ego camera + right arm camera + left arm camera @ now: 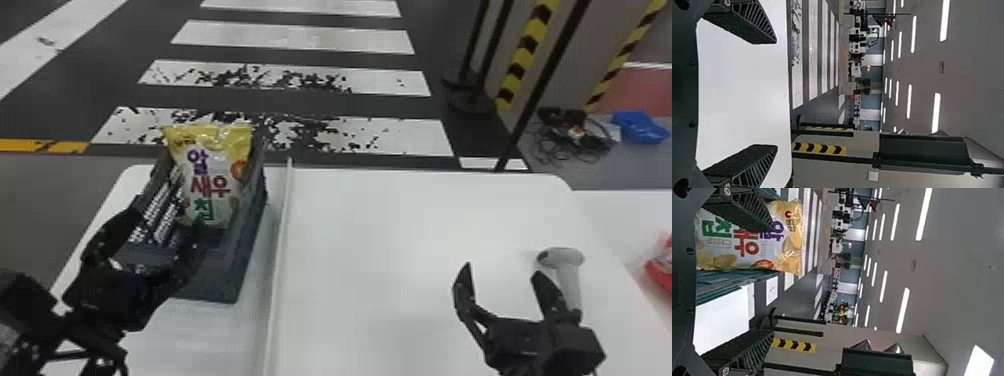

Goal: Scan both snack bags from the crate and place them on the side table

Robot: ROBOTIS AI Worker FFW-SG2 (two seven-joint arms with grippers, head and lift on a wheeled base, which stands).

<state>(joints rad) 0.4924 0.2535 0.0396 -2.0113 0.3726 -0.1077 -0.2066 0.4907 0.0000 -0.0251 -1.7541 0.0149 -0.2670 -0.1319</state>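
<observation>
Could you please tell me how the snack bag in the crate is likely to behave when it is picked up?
The snack bag will probably flex, since its film looks thin and creased near the top. That glossy film may also slip a little. The chips pictured on it suggest light, brittle contents, which a hard squeeze could crush.

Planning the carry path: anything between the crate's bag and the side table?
Yes. The crate's right wall and the white strip stand between the bag and the side table; farther right, the right gripper and scanner may also crowd the route.
</observation>
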